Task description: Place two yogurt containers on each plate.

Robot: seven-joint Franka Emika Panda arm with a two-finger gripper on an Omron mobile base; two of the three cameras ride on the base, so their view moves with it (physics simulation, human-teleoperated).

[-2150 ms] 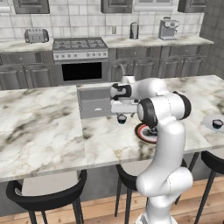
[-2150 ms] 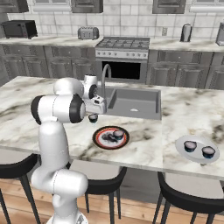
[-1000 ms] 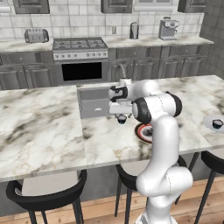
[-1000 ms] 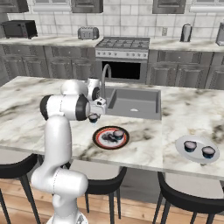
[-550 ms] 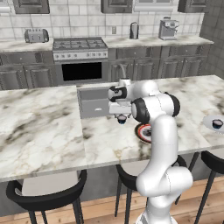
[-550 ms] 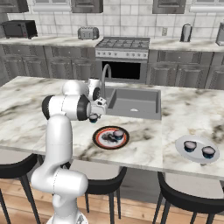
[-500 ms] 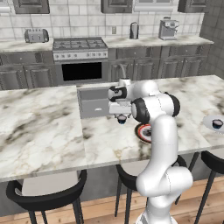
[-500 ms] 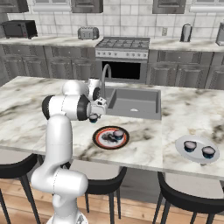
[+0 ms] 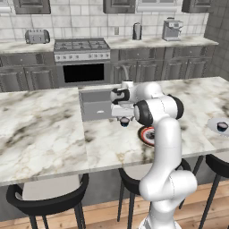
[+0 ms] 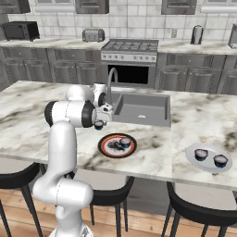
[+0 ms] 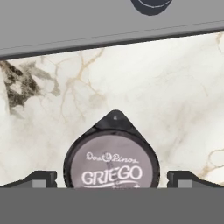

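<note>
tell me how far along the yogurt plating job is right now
Done: the white plate holds two yogurt containers. The red-rimmed plate holds one. In hand: the open end effector straddles the last container on the counter by the sink, not yet gripped. Left: grasp it and set it on the red-rimmed plate.

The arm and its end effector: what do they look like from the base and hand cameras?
The arm is glossy white, built of rounded tubular links with dark bands at the joints. It rises from a bulbous white base. The end effector is a white hand with dark patches. Its two fingertips are small, dark and blocky. No cables or lettering are visible on it.
</note>
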